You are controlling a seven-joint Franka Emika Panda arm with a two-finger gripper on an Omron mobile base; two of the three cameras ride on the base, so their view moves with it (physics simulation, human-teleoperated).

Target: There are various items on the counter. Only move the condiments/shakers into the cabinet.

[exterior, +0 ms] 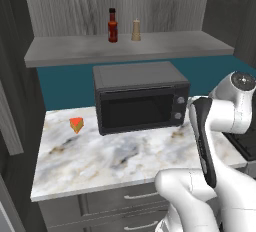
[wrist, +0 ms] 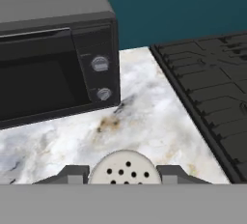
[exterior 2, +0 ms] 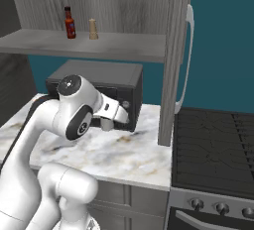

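Shaker [wrist: 125, 168], pale grey-white with a holed top, sits between the pincer [wrist: 124, 175] fingertips low over the desk [exterior: 115, 161] right of the microwave [exterior: 140, 96] — pincer looks closed on it. Sauce bottle [exterior: 112, 25] and tan shaker [exterior: 136, 30] already stand in the cabinet [exterior: 75, 51], the orange wedge [exterior: 76, 124] stays. Last carry seems in hand — next calls for lifting clear above the microwave and reaching up onto the shelf beside those two.

Bottle [exterior: 113, 25] and shaker [exterior: 136, 30] stand side by side in the cabinet [exterior: 75, 51]; wedge [exterior: 76, 124] left of microwave [exterior: 140, 96], apparently apart.
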